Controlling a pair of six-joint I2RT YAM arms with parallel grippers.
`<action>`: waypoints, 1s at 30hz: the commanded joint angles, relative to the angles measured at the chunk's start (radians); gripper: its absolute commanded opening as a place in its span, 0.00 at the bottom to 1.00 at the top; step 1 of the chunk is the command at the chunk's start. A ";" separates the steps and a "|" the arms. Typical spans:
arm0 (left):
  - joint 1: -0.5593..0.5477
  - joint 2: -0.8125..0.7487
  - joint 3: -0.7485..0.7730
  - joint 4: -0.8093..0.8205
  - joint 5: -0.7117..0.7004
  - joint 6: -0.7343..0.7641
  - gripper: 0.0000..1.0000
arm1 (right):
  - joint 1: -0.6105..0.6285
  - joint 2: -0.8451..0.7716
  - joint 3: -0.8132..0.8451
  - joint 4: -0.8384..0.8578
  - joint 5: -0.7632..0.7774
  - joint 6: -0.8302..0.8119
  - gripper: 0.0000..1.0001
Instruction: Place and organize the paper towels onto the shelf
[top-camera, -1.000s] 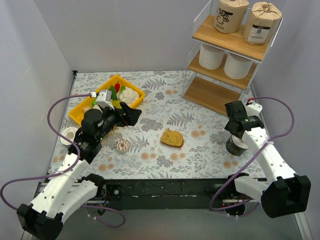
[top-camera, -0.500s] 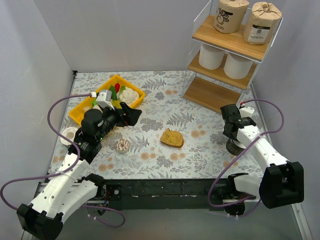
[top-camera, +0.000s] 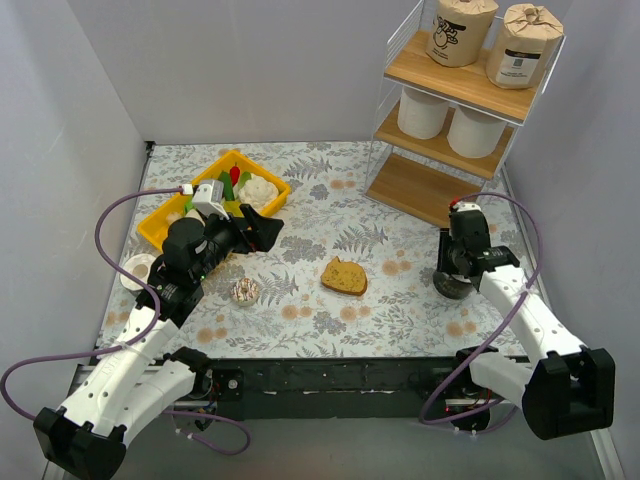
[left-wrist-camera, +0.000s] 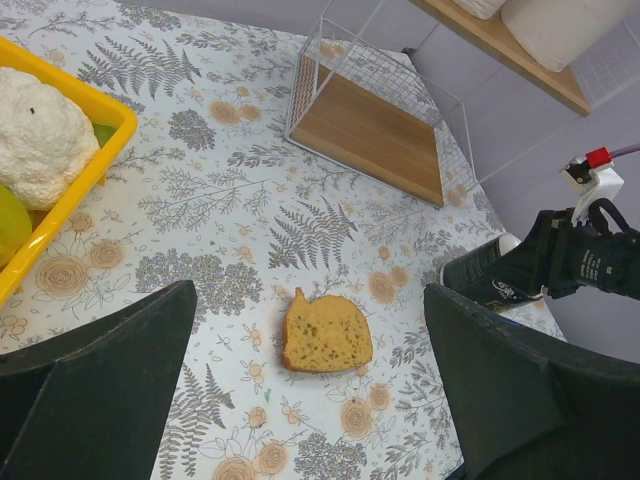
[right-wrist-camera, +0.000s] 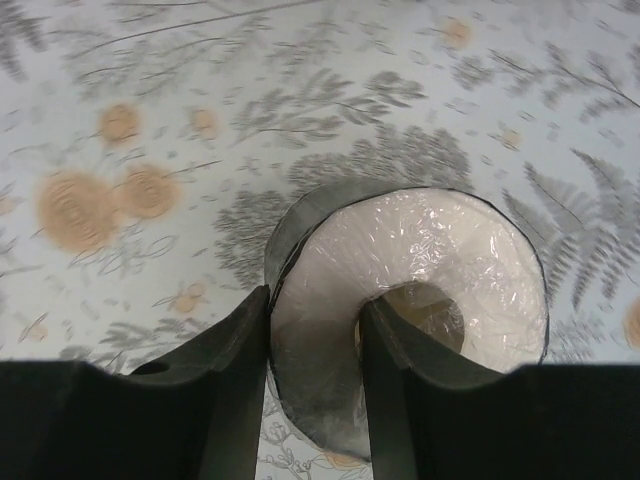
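The shelf (top-camera: 415, 190) stands at the far right, with two tan-wrapped rolls (top-camera: 463, 30) on its top board, two white rolls (top-camera: 423, 112) on the middle board and a bare bottom board. One dark-wrapped roll (top-camera: 452, 288) stands on the table in front of it. My right gripper (top-camera: 458, 268) is shut on this roll's wall (right-wrist-camera: 450, 250), one finger (right-wrist-camera: 385, 340) in the core and one outside. Only this one dark roll shows. My left gripper (left-wrist-camera: 308, 300) is open and empty, high above the table's left side. It sees the shelf (left-wrist-camera: 365, 135) and the dark roll (left-wrist-camera: 478, 270).
A bread slice (top-camera: 345, 277) lies mid-table. A yellow tray (top-camera: 160, 222) with a cauliflower (top-camera: 262, 190) and other items sits at the back left. A small round object (top-camera: 245, 291) and a white dish (top-camera: 135, 270) lie near the left arm. Grey walls enclose the table.
My right gripper has swung left and come down onto the dark roll, which now sits slightly further left. The left arm has not moved.
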 joint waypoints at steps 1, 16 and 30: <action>-0.004 -0.013 0.005 -0.006 0.010 0.011 0.98 | 0.003 -0.052 0.018 0.161 -0.384 -0.241 0.34; -0.004 -0.013 0.004 0.000 0.020 0.008 0.98 | 0.176 0.135 0.158 0.300 -0.380 -0.850 0.36; -0.004 -0.016 0.004 -0.003 0.014 0.009 0.98 | 0.078 0.300 0.228 0.464 -0.212 -1.160 0.36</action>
